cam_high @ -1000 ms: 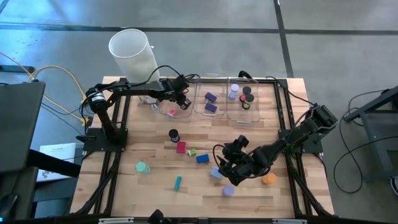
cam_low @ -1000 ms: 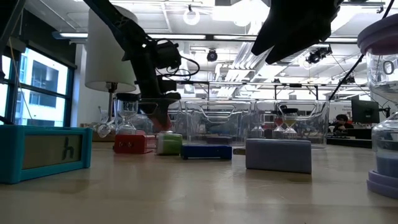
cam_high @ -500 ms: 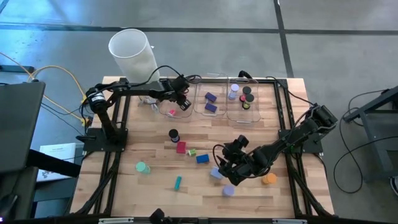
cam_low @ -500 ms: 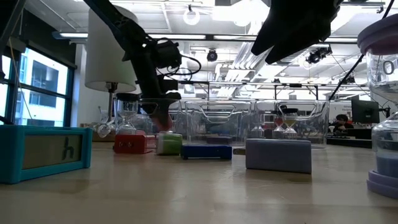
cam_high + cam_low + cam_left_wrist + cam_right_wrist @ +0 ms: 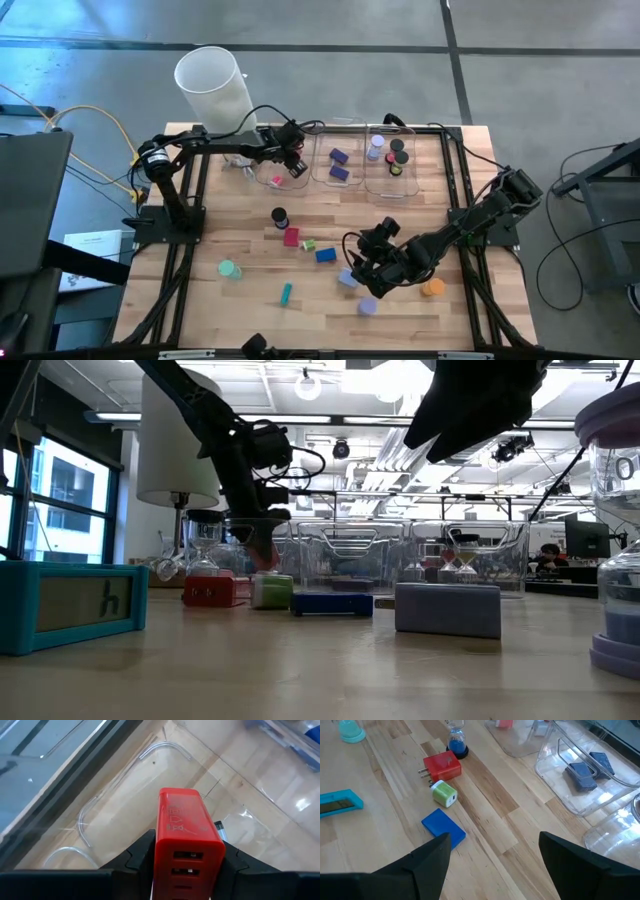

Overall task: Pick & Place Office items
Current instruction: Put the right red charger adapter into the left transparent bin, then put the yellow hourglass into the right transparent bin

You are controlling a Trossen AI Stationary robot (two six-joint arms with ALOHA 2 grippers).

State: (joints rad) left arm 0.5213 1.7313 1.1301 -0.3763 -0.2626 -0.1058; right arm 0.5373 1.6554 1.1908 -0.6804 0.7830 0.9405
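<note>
My left gripper (image 5: 186, 870) is shut on a red block (image 5: 186, 832) over the left clear bin (image 5: 272, 165) at the table's far side. My right gripper (image 5: 492, 865) is open and hangs above the table's near right part (image 5: 366, 268), touching nothing. Beneath and ahead of it lie a blue block (image 5: 443, 827), a green-and-white piece (image 5: 444, 793), a red block with prongs (image 5: 442, 766) and a teal digital timer. A lavender block (image 5: 347, 279), a lavender hourglass (image 5: 367, 306), an orange hourglass (image 5: 432, 287) and a green hourglass (image 5: 229, 268) rest on the wood. My left gripper pinches the red block between its two fingers (image 5: 142, 857), one on each long side (image 5: 161, 851). The block sticks out past the fingertips. The fingers slant down from above. The block is lifted clear, over the left bin's floor (image 5: 125, 815).
The middle bin (image 5: 338, 160) holds purple blocks. The right bin (image 5: 392, 158) holds hourglasses. A tall white cylinder (image 5: 212, 88) stands at the far left corner. A small dark hourglass piece (image 5: 279, 216) stands near mid-table. Black frame rails run along both table sides.
</note>
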